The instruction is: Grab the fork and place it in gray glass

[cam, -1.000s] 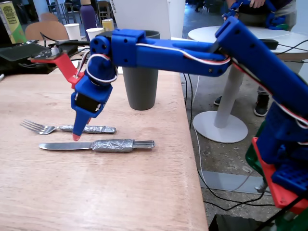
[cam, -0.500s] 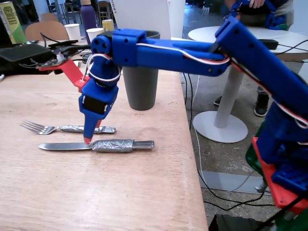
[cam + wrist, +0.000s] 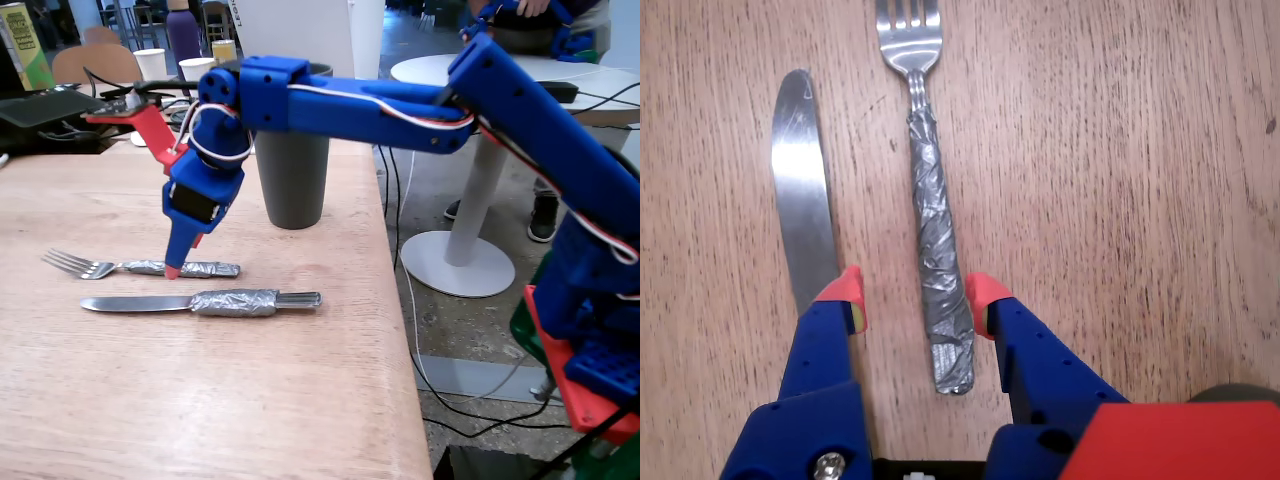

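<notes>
End effector [image 3: 912, 295] now astride fork [image 3: 931, 220]

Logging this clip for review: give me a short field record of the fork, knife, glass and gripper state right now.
fork: lying flat on the wooden table, foil-wrapped handle between the jaws
knife: flat beside the fork, outside the jaws
gray glass: upright behind the arm, holding no fork
gripper: open, straddling the fork handle, not yet closed
</notes>
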{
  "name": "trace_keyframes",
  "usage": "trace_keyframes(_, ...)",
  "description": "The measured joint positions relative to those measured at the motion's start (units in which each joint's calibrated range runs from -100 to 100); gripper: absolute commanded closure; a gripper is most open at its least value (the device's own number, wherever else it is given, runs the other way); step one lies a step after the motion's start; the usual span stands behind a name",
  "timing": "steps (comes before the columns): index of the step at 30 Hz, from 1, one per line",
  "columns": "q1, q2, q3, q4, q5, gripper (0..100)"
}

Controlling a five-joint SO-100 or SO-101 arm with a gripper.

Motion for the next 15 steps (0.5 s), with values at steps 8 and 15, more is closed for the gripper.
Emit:
trace_keyframes(8,0.00,0.00,0.00,-0.66,0.00,77)
trace_keyframes(15,0.00,0.00,0.00,-0.91,0.00,77)
